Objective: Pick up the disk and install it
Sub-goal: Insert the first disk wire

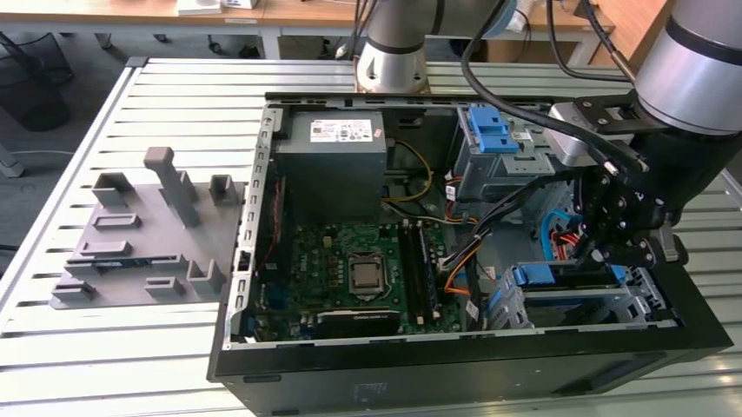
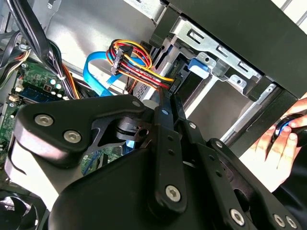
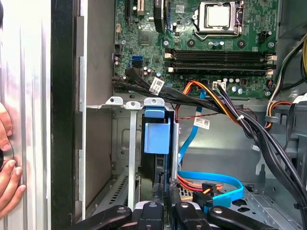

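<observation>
One slatted table (image 1: 151, 95) (desks (image 1: 232, 13) behind)

blue-railed disk (image 3: 156, 139) on edge, seated in lower metal bay (image 3: 125, 143)

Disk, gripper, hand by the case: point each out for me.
disk (image 3: 157, 138): first wrist view, its blue carrier front.
gripper (image 3: 165, 207): first wrist view, between its fingertips.
hand (image 2: 278, 146): second wrist view, its fingers.

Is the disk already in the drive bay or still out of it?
In: the disk stands between the bay's metal rails, its blue carrier end facing out. Fully seated: cannot tell.
</observation>
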`<state>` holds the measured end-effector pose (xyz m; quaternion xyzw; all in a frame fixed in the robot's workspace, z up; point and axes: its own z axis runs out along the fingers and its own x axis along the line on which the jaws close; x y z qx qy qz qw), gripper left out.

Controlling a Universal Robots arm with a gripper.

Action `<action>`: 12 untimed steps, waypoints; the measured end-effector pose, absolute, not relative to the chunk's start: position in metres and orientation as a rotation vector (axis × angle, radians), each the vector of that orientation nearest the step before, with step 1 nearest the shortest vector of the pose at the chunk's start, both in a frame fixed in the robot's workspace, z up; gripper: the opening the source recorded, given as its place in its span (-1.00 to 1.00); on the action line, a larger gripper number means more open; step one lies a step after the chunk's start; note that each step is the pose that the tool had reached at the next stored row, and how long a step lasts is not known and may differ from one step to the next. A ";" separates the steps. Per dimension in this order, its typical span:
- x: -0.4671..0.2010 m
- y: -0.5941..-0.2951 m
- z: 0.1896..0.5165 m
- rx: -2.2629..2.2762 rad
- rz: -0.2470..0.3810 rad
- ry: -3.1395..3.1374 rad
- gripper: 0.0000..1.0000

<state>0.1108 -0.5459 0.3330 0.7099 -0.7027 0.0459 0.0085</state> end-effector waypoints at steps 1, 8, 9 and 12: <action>0.111 -0.546 0.333 2.218 0.143 -2.196 -0.68; 0.111 -0.546 0.332 2.216 0.143 -2.198 -0.68; 0.111 -0.546 0.332 2.215 0.143 -2.199 -0.68; 0.111 -0.546 0.331 2.215 0.143 -2.199 -0.68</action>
